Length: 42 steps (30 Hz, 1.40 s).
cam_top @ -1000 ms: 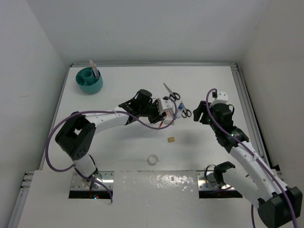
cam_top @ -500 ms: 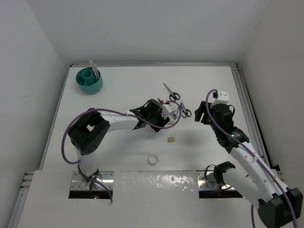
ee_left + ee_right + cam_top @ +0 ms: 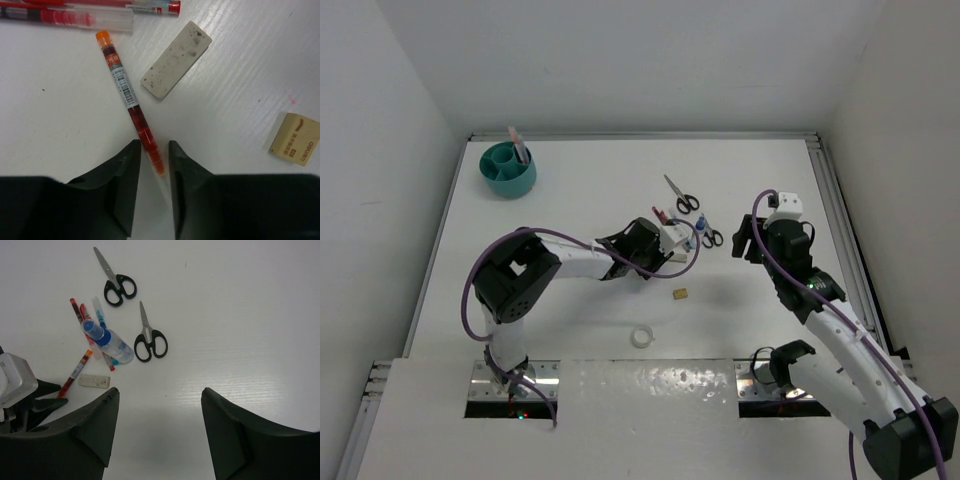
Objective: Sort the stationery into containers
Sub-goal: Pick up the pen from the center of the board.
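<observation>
In the left wrist view the left gripper [image 3: 152, 146] reaches up from the bottom of the frame, low over the table [image 3: 60, 115]. Its two dark fingers stand a little apart. The lower end of the orange-capped pen [image 3: 127, 100] lies in the gap between their tips, with a sliver of table showing on the pen's right side, so it is straddled and not clamped. The pen slants from there to its orange cap at the upper left.

Just right of the pen's upper half lies the white eraser [image 3: 176, 59], tilted and not touching it. Two red pens [image 3: 90, 17] lie across the top edge. The tan eraser [image 3: 295, 139] sits well apart at the right edge.

In the right wrist view the right gripper [image 3: 157, 402] hangs with its fingers spread wide and only bare table between them. The pile lies up and left of it:
- The blue-capped glue bottle [image 3: 107, 342] stands beside a fan of thin pens.
- The lower scissors [image 3: 149, 340] lie just right of the bottle.
- The upper scissors [image 3: 116, 282] lie near the top of the frame.

In the top view the tape ring [image 3: 641, 336] lies alone in the lower middle. The teal organiser [image 3: 509, 170] stands in the upper left corner, far from both grippers, with one thin item upright in it.
</observation>
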### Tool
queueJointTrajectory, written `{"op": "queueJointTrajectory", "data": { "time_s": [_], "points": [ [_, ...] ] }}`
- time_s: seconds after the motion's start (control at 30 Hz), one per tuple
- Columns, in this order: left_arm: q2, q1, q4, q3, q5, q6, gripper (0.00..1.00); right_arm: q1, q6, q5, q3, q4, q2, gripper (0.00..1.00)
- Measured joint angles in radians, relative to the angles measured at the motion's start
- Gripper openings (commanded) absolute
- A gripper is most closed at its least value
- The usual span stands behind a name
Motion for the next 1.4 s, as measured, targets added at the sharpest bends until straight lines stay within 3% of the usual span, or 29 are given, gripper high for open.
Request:
{"op": "queueJointTrajectory", "data": {
  "time_s": [0.17,0.43,0.6,0.7,0.93,1.07,1.23,1.4],
  "points": [
    [0.0,0.007,0.002,-0.002,-0.002,-0.017,0.0,0.0,-0.015,0.007,0.0,-0.017,-0.002,0.66],
    [-0.016,0.048,-0.072,0.011,-0.014,-0.029,0.0,0.0,-0.031,0.02,0.0,-0.018,-0.023,0.66],
    [-0.028,0.105,-0.221,0.064,-0.029,0.036,0.0,0.0,-0.132,-0.111,0.016,-0.03,-0.011,0.66],
    [-0.113,0.14,-0.259,0.035,-0.002,0.182,0.0,0.0,-0.243,-0.248,0.06,-0.055,0.006,0.66],
    [-0.58,0.251,-0.142,-0.23,0.227,0.818,0.0,0.002,-0.469,-0.588,0.264,-0.052,0.122,0.59],
    [-0.643,0.285,-0.087,-0.266,0.324,1.069,0.0,0.02,-0.46,-0.76,0.384,-0.031,0.283,0.58],
    [-0.679,0.29,-0.049,-0.303,0.373,1.326,0.0,0.101,-0.417,-0.817,0.5,-0.038,0.477,0.57],
    [-0.691,0.291,-0.024,-0.305,0.377,1.477,0.0,0.218,-0.394,-0.813,0.551,-0.039,0.579,0.58]
  ]
}}
